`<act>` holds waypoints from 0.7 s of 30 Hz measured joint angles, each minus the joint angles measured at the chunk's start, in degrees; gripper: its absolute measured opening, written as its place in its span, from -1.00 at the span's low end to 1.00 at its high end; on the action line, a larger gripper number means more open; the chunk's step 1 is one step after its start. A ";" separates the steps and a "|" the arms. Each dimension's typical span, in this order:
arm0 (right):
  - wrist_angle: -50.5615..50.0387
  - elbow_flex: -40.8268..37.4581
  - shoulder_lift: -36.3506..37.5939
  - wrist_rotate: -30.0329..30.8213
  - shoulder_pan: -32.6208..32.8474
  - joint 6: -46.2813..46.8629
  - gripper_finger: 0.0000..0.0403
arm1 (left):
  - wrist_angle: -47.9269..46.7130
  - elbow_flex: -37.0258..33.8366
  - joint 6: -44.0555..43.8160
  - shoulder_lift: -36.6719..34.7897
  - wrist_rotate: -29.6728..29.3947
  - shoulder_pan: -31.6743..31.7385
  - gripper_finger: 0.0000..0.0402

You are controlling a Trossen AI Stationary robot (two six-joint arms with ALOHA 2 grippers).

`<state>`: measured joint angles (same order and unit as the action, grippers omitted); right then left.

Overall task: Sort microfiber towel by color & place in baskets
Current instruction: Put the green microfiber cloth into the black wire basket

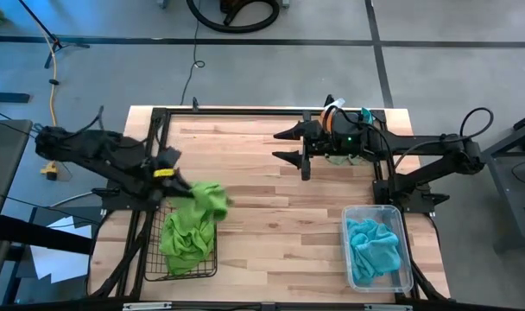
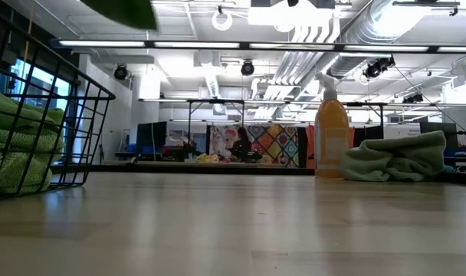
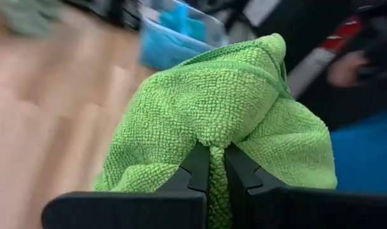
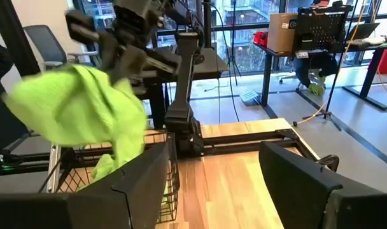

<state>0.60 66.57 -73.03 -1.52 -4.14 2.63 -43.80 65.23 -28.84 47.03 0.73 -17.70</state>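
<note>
1. The left gripper sits over the left side of the light wooden table, its jaws clenched on a fuzzy lime green microfiber towel that hangs from it at the upper right corner of the black wire mesh basket.
2. In the left wrist view the two dark fingers pinch a fold of that green cloth, which drapes over them.
3. More lime green towels already lie piled inside the wire basket.
4. The clear see-through plastic basket with rounded corners stands near the table's front right corner, well apart from the wire one, and holds turquoise blue towels.
5. The right gripper waits near the table's far edge with its jaws spread apart and nothing between them.
6. Just behind it, by the far right of the table, stands an orange spray bottle with a white nozzle, and beside the bottle lies a crumpled pale green cloth.
</note>
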 joint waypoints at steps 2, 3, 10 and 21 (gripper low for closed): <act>-0.02 0.00 0.00 0.00 0.00 0.24 0.22 | -1.55 1.79 -5.17 -0.01 0.84 -2.71 -1.00; -0.02 0.00 0.00 0.03 0.00 0.33 0.22 | -2.14 2.35 -7.77 0.02 0.96 -4.03 -1.00; -1.05 0.00 0.00 2.20 0.00 1.70 0.22 | -9.88 2.63 -21.43 3.15 1.70 -15.33 -1.00; -3.46 0.00 0.00 2.31 0.00 1.86 0.22 | -19.63 0.94 -32.69 8.59 1.62 -27.43 -1.00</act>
<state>-2.86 66.57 -73.03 0.79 -4.14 4.49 -63.43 66.17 -61.53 55.63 2.35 -45.13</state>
